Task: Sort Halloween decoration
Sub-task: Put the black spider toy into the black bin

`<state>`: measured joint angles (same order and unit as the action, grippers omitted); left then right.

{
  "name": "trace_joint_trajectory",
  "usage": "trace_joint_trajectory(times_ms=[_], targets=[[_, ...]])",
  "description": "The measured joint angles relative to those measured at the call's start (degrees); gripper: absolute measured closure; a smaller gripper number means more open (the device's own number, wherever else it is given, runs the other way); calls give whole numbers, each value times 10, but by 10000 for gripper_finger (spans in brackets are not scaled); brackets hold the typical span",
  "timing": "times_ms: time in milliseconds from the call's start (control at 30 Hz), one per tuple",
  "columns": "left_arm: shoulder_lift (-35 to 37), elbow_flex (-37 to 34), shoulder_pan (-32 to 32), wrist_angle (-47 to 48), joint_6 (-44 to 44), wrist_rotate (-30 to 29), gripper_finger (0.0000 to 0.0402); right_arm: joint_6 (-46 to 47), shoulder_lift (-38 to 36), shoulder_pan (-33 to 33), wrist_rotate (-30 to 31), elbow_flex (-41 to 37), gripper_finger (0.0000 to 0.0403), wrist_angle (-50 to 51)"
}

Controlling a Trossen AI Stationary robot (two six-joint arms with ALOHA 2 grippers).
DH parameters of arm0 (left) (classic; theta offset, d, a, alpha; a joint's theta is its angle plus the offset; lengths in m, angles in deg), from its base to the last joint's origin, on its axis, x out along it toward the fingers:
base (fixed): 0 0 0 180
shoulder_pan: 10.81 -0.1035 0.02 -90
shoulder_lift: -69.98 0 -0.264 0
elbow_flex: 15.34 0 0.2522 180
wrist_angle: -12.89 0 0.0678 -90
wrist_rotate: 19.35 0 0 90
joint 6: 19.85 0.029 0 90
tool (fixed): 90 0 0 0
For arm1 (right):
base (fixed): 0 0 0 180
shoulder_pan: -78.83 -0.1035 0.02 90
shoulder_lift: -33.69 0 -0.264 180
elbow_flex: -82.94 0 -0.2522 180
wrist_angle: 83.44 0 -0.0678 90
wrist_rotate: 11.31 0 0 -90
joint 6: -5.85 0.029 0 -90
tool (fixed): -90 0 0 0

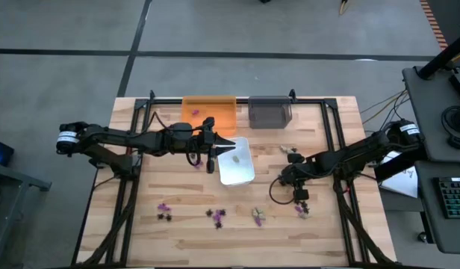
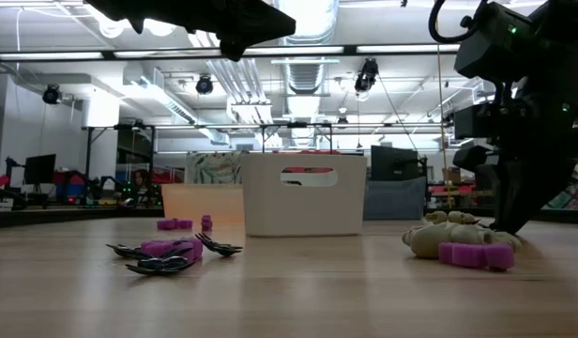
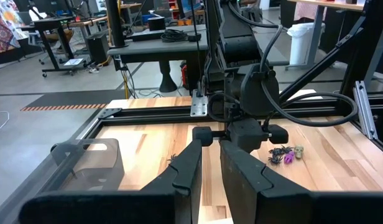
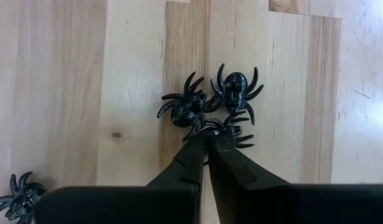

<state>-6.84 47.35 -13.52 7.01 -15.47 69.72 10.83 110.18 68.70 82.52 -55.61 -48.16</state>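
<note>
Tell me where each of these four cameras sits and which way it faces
High view: above the table, looking straight down; both arms show.
Low view: at table-top height, looking level past the white tray into the room; arms enter from above.
Left wrist view: on the left arm, looking across the table; its fingers and the right arm show.
Right wrist view: on the right arm, looking down; its fingers pinch a black spider.
Shared: high and low views both show the white tray.

place: robotics lab or workshop | signs: exposed ceiling ducts | desks with monitors | bare concrete floor | wooden counter in metal frame
</note>
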Motion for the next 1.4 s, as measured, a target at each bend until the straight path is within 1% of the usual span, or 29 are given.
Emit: trace_joint_trajectory(times_ms=[167,367,567,733,867,1267,1400], targets=[[0,0,0,0,0,0,361,15,-1,0,1,2,394,1],[0,0,0,0,0,0,361,22,-17,0,7,30,394,28],[0,0,0,1,0,0,361,58,-39,1,54,50,394,59],[0,0,0,2,0,0,361,85,-47,1,54,51,394,69],[0,0,0,3,0,0,361,90,-54,0,53,51,394,69],[0,-2,0,3,0,0,361,146,-119,1,71,52,394,93],[0,-3,0,3,0,0,361,145,-149,1,102,54,394,87]])
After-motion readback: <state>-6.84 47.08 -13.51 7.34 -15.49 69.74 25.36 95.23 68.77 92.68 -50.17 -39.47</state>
